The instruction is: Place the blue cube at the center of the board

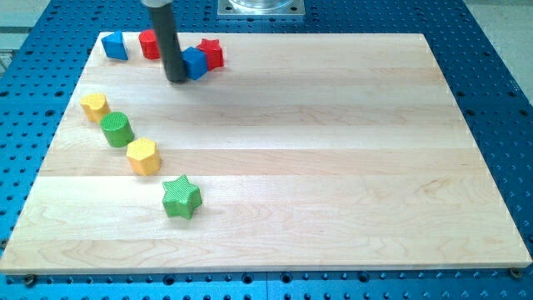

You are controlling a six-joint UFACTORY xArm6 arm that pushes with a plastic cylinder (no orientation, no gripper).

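Note:
The blue cube (195,62) sits near the top left of the wooden board (333,167), touching a red star (211,53) on its right. My dark rod comes down from the view's top, and my tip (177,78) rests on the board right against the cube's left side. The rod hides part of a red block (150,45) behind it.
A second blue block (115,46) lies at the top left corner. Down the left side lie a yellow block (95,106), a green cylinder (117,129), a yellow hexagonal block (143,156) and a green star (181,197). A blue perforated table surrounds the board.

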